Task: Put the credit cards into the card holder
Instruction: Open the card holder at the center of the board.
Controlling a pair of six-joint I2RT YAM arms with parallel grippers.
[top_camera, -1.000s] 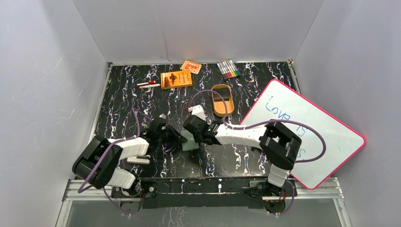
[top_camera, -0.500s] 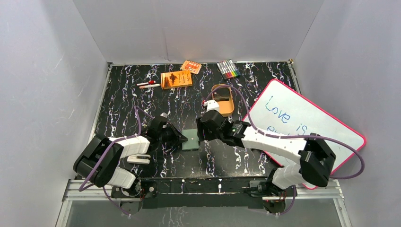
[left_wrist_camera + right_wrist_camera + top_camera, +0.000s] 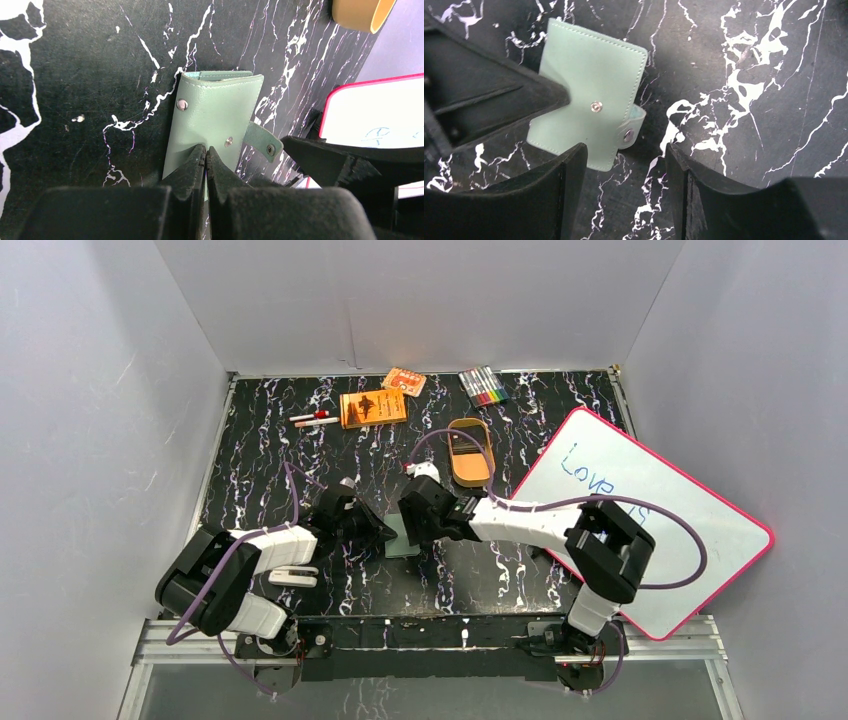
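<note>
Your left end effector (image 3: 205, 151), together, pins card holder (image 3: 215, 110); right end effector (image 3: 624, 150) apart over snap tab (image 3: 633, 124): pinch, unfold.

From my remote seat I see the card holder (image 3: 215, 115) in pale sage green with silver snaps, on a black surface (image 3: 260, 470) veined white like marble. The left hand (image 3: 205, 152) and right hand (image 3: 625, 150) are matt black. Upper centre of the overhead frame: an orange booklet (image 3: 373, 407). To its right: a golden-tan tin (image 3: 468, 452) and a pink-edged whiteboard (image 3: 650, 510) lettered in blue.
</note>
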